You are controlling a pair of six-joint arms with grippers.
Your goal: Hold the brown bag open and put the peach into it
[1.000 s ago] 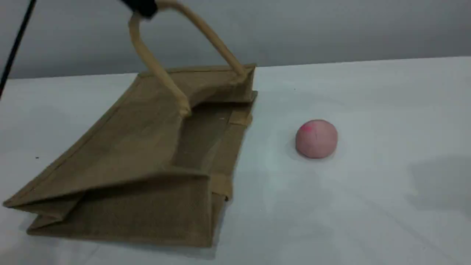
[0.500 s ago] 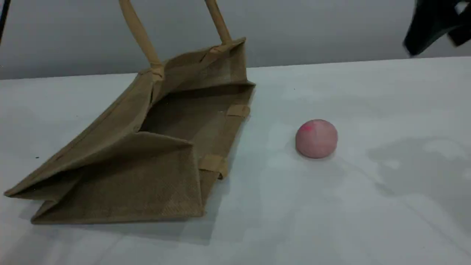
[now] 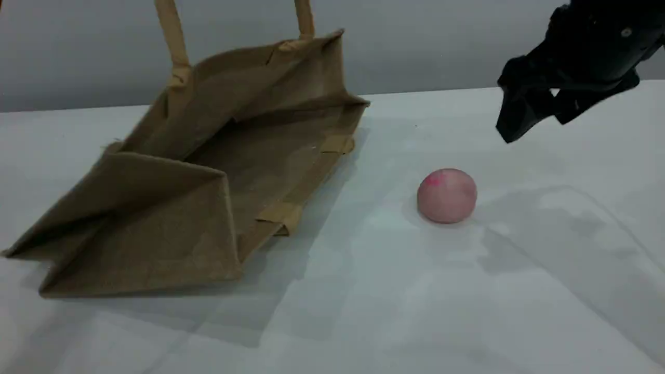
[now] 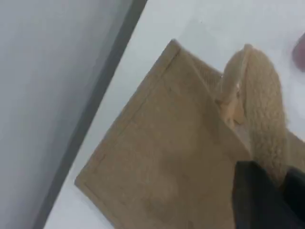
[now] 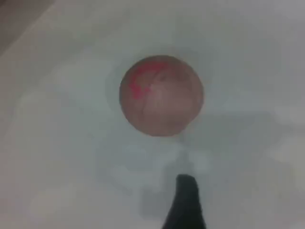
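Note:
The brown bag (image 3: 171,208) lies on its side at the left of the table, its mouth facing right and gaping wide. One handle (image 3: 174,41) rises taut out of the scene view's top edge. In the left wrist view that rope handle (image 4: 262,109) runs down between the dark fingers of my left gripper (image 4: 281,195), which is shut on it. The peach (image 3: 447,196) sits on the table right of the bag. My right gripper (image 3: 537,122) hovers open, above and to the right of the peach. The right wrist view looks down on the peach (image 5: 161,95), beyond one fingertip (image 5: 186,205).
The white table (image 3: 395,301) runs between the bag's mouth and the peach and along the front. A grey wall (image 3: 426,41) stands behind the table's far edge.
The bag's upper side has been pulled higher by its handle, opening the mouth wider. My right gripper has come in from the top right and descended toward the peach, which has not moved.

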